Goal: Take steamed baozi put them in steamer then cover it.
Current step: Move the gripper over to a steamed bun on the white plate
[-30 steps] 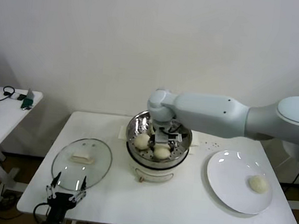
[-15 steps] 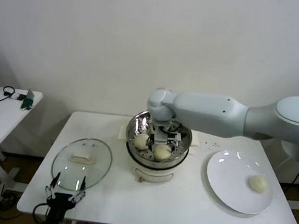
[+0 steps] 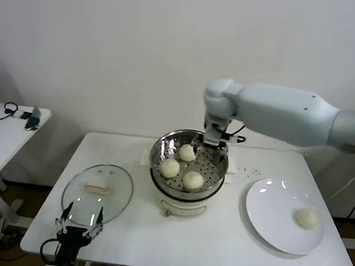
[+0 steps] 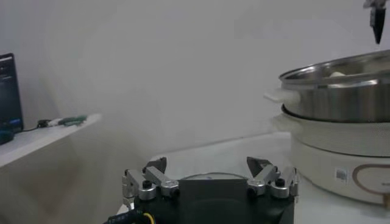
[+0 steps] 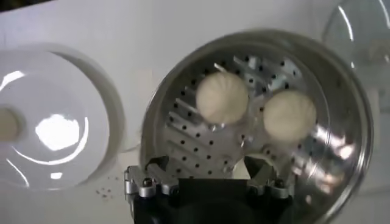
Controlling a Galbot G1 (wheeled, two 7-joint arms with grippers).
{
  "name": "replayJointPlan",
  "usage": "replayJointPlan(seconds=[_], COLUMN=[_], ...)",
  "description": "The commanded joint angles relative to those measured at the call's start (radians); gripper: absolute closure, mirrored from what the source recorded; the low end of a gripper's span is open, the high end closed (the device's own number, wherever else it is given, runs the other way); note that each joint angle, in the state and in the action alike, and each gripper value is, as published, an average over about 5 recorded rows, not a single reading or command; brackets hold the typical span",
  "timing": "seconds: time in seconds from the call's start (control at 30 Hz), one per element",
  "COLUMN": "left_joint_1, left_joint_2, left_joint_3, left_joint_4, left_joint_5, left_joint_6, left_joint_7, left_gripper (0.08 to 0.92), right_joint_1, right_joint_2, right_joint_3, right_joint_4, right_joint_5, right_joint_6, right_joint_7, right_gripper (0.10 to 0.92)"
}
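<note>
On my white table (image 3: 217,242) the steamer (image 3: 189,165) holds three steamed baozi (image 3: 192,180). My right gripper (image 3: 216,139) hangs over its far rim, jaws wide and empty. The head view shows the fourth bun, on the plate (image 3: 270,216) right of the steamer, and the cover (image 3: 97,193) left of it, near my idle, wide-open left gripper (image 3: 79,225).

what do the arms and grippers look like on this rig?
Right arm: smooth pale grey-white shell, rounded joints, black cable at the wrist. Right gripper and left gripper: black body, silver metal finger links with black screws; yellow cable beside the left one.
</note>
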Motion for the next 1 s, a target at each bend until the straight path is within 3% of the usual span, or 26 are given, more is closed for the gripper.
replayJointPlan(seconds=[0.03, 0.27, 0.47, 0.77, 1.0], left_joint_1=[-0.011, -0.032, -0.035, -0.039, -0.041], left_joint_2=[0.003, 0.02, 0.018, 0.02, 0.014], left_joint_3=[0.003, 0.007, 0.01, 0.003, 0.009], left_joint_4=[-0.003, -0.008, -0.012, -0.011, -0.009], left_joint_5=[-0.003, -0.014, -0.02, -0.025, -0.016], left_joint_6=[0.004, 0.009, 0.002, 0.006, 0.014], left_joint_7=[0.001, 0.009, 0.012, 0.014, 0.012], left_gripper=[0.177, 0.177, 0.177, 0.177, 0.177], right_joint_1=[0.136, 0.035, -0.224, -0.645, -0.76], right_joint_2=[-0.278, -0.524, -0.648, -0.707, -0.674], right_joint_3=[-0.186, -0.166, 0.028, 0.406, 0.525], right_joint_4=[-0.015, 0.045, 0.016, -0.089, -0.197], right_joint_5=[0.295, 0.295, 0.146, -0.041, -0.114], right_joint_6=[-0.317, -0.524, -0.557, -0.52, -0.477], right_joint_7=[0.138, 0.14, 0.136, 0.116, 0.103], right_gripper=[0.203, 0.203, 0.203, 0.203, 0.203])
